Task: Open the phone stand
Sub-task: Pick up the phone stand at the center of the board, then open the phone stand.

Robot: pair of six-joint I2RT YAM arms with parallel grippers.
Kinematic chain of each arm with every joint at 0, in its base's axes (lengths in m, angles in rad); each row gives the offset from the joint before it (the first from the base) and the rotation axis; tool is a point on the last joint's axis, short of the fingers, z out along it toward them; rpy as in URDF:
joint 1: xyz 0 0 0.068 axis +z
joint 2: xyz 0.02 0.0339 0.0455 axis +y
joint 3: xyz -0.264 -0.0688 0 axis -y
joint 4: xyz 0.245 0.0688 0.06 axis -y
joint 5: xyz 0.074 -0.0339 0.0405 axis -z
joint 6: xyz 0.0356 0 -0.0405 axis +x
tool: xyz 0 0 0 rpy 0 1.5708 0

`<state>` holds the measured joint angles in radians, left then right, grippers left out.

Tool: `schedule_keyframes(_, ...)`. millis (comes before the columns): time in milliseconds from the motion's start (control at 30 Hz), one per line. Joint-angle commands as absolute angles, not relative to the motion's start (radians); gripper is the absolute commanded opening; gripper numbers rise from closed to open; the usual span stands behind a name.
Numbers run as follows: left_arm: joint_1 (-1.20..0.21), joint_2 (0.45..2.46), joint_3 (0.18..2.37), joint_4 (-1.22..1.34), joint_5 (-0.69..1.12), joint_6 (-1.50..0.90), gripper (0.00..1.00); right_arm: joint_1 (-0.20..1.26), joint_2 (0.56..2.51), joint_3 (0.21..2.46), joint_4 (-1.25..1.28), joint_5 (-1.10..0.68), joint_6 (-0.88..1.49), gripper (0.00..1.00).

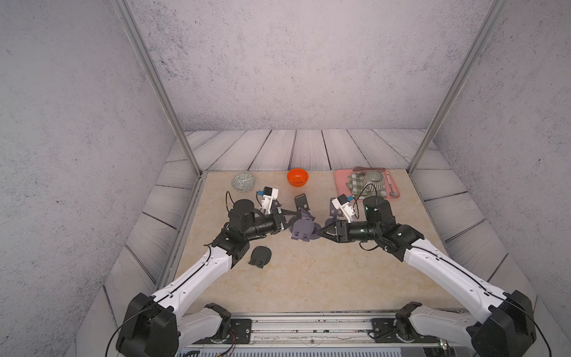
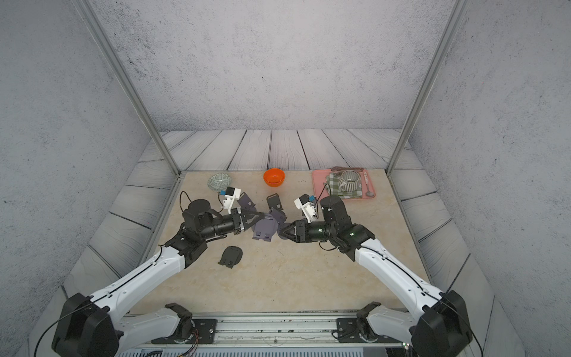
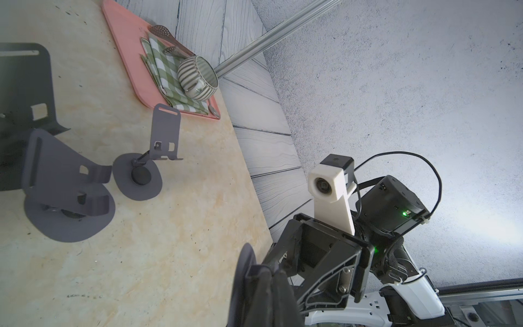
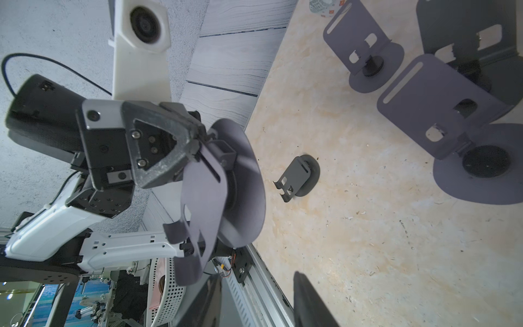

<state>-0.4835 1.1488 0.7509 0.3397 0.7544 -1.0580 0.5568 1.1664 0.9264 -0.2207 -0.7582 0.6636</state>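
The phone stand point(image 1: 301, 230) is a matt slate purple-grey, while the folded stand point(image 1: 260, 256) is charcoal black against the table point(image 1: 309, 278), whose surface is mottled beige and cream like stone. The small bowl point(image 1: 298, 177) is bright orange, and the upturned bowl point(image 1: 243, 181) carries a fine grey-green geometric pattern on a pale ground. The tray point(image 1: 339, 185) is salmon pink, the cloth point(image 1: 353, 182) on it is checked green and white, and the mug point(image 1: 373, 178) is striped olive-grey and cream.

No legible text, label or number on anything
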Motion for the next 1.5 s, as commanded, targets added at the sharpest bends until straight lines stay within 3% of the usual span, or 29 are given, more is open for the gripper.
schedule_keyframes(0, -0.475, 1.123, 0.782, 0.356, 0.758, -1.065, 0.0, 0.569, 1.158, 0.925, -0.147, -0.787, 0.705, 0.45)
schedule_keyframes(1167, -0.477, 1.119, 0.788, 0.442, 0.84, -1.1, 0.0, 0.625, 1.34, 0.941, 0.081, -0.82, 0.776, 0.37)
schedule_keyframes(1333, -0.483, 1.124, 0.775, 0.465, 0.847, -1.107, 0.0, 0.625, 1.351, 0.953, 0.114, -0.834, 0.789, 0.23)
schedule_keyframes(1467, -0.486, 1.127, 0.764, 0.469, 0.845, -1.101, 0.0, 0.625, 1.363, 0.961, 0.13, -0.86, 0.801, 0.02)
